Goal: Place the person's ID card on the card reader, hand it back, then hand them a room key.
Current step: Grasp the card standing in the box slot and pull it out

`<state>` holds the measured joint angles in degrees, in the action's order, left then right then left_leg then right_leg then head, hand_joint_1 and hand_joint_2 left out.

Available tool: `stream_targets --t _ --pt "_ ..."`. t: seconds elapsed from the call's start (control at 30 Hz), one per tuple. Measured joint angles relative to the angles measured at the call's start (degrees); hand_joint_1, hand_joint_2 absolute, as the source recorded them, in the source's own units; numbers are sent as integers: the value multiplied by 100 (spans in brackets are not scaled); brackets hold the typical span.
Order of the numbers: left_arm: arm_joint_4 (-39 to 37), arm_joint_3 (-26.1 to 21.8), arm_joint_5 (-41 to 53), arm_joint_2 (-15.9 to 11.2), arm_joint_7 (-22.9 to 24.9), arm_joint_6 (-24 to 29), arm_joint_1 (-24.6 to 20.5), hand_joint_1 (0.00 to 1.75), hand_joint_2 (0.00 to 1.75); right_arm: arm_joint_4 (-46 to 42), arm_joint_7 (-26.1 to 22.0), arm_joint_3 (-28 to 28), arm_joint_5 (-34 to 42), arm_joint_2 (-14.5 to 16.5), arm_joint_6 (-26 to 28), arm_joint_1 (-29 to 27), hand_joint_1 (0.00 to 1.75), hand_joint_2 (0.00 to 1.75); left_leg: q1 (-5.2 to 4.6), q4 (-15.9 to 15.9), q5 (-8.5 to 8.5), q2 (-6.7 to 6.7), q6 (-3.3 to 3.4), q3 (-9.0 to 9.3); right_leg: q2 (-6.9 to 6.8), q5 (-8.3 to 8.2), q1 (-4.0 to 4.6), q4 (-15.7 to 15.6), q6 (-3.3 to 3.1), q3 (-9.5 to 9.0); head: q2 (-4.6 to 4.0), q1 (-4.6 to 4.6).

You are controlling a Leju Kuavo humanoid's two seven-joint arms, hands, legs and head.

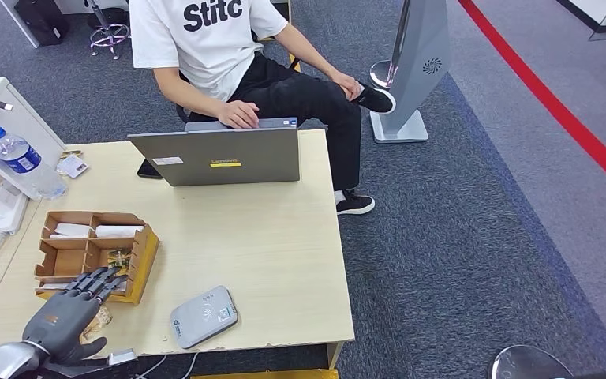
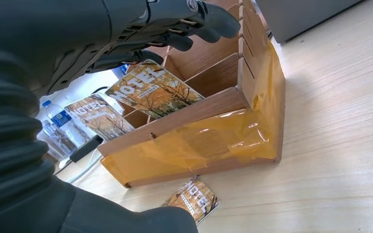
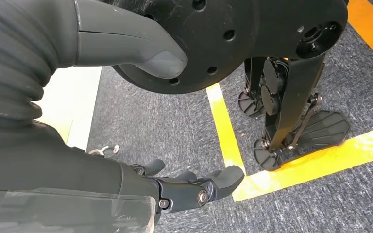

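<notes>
Head view: left hand [image 1: 67, 312] hovers over the near end of the wooden organizer [image 1: 95, 254], fingers extended and apart, gripping nothing. Left wrist view shows fingertips [image 2: 209, 22] just above a room key card [image 2: 153, 90] standing tilted in a slot; a second card [image 2: 97, 115] stands in the slot behind it, and a third [image 2: 194, 198] lies flat on the table [image 1: 268, 245] just outside the organizer's front wall. Card reader [image 1: 203, 316] sits beside the organizer, near the table's front edge, nothing on it. No ID card that I can make out. Right hand [image 3: 194, 187] hangs over carpet, fingers loosely curled, holding nothing.

Risks, as judged: fingers may snag the organizer's dividers, or push the card deeper rather than pinch it; the thin tilted card could slip. The loose card suggests drops happen easily.

Writing: "HOTEL" on the key cards; "Stitc" on the person's shirt [image 1: 205, 31]. The yellow label on the laptop [image 1: 225, 158] is unreadable.
</notes>
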<state>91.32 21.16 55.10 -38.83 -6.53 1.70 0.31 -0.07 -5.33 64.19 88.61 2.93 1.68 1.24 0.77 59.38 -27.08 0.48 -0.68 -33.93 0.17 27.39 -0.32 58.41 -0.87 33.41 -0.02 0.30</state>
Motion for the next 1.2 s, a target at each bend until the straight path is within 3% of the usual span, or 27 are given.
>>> stream_targets --t 0.5,0.8,1.2 --pt "-15 -502 548 530 270 828 -144 0 175 0 -310 1 0 63 -81 17 0 175 0 0 1 0 0 1 -1 0 0 0 0 0 1 0" --pt "-15 -612 603 705 312 842 -289 0 175 0 -393 1 0 74 -109 44 0 175 0 0 0 -1 0 1 -1 0 0 0 0 0 0 -1" --pt "-20 -619 581 745 316 666 -342 0 175 0 -407 1 0 74 -127 48 0 175 0 0 0 -1 0 1 -1 0 0 0 0 0 1 -1"
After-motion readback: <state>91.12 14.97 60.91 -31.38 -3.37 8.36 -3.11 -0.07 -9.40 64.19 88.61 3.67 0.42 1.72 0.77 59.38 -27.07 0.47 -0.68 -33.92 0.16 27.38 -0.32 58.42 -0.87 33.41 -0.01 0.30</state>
